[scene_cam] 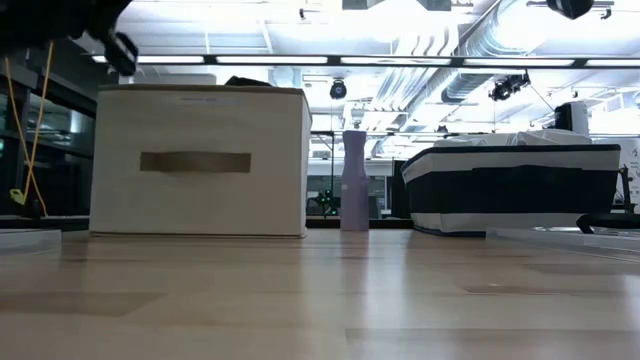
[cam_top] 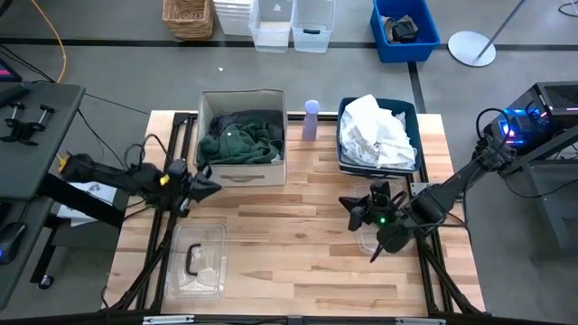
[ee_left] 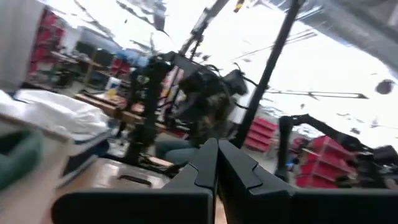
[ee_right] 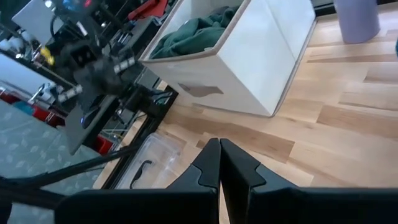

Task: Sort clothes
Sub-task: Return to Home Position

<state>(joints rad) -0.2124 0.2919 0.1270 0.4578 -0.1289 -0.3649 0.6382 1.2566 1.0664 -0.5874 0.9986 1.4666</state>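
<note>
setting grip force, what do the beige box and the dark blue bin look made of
The beige box looks like matte fabric over stiff panels: flat dull walls, slot handle. The dark blue bin looks like soft fabric: padded-looking dark rim, pale bands that look like part of its design.

In the low view, the dark clothes (scene_cam: 247,82) are hidden behind the box (scene_cam: 197,190) wall but for a scrap above its rim, and the white clothes (scene_cam: 530,138) are mostly screened by the bin (scene_cam: 510,195). The left wrist view is blurred throughout, and a green garment (ee_left: 17,158) is cut off at its edge. In the right wrist view, the bottle (ee_right: 356,20) and the box's far side are cut off, and the tray (ee_right: 155,152) is partly hidden by the right gripper (ee_right: 217,144).
</note>
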